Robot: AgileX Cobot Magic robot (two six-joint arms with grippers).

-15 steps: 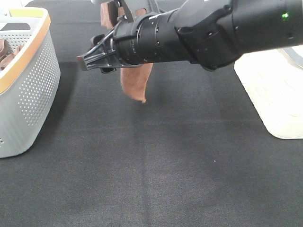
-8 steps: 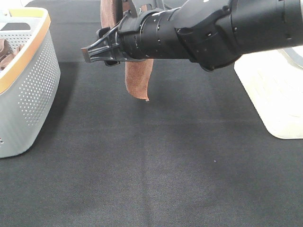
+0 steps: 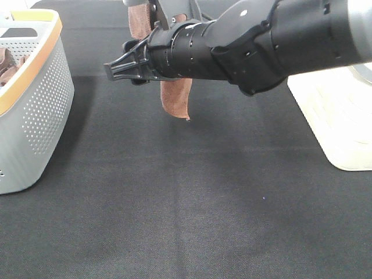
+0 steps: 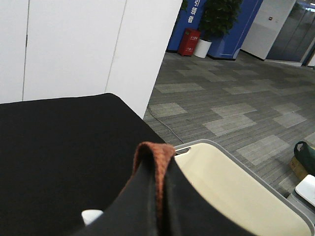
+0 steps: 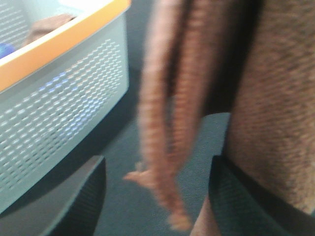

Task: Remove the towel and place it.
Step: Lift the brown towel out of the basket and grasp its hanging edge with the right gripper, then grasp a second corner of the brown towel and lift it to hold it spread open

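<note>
The removal is judged done and the placing in hand: the towel [image 3: 175, 99] is held clear of the worktop [image 3: 186, 209], hanging over its far middle. In front of it, the right gripper [image 3: 116, 64] is stretched across from the right edge, jaws partly open, with the hanging folds between them. Higher up, the towel's top fold is pinched in the tightly closed left gripper [image 4: 158, 206]. A second hold on a hanging edge is probably called for, then lowering onto the worktop. At the left edge, another bunched brown cloth [image 3: 4, 63] is seen inside a perforated basket [image 3: 40, 110]. At the right edge, nothing is seen in the visible part of a cream tray [image 3: 331, 122].
</note>
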